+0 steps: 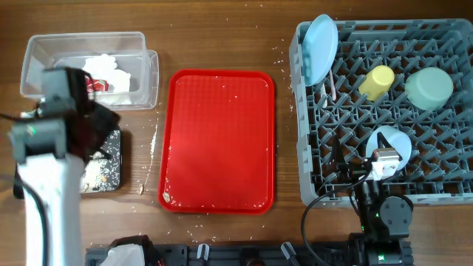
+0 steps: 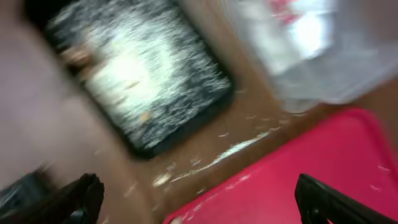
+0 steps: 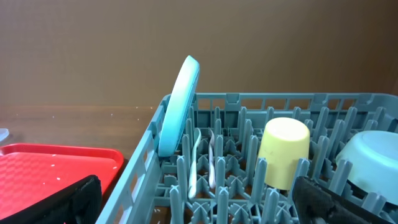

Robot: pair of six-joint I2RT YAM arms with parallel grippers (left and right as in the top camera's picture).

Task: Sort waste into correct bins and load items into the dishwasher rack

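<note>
The clear tub at the back left holds the white napkin and the red wrapper. The black tray holds crumbs; it is blurred in the left wrist view. My left gripper hangs over the black tray, open and empty. The grey rack holds the upright blue plate, yellow cup, green saucer-bowl, spoon and blue bowl. My right gripper is open and empty over the rack's front, above the blue bowl.
The flat red tray lies between the bins and the rack, with a few crumbs at its front left corner. Loose crumbs lie on the table beside it. The right wrist view shows plate, cup and spoon.
</note>
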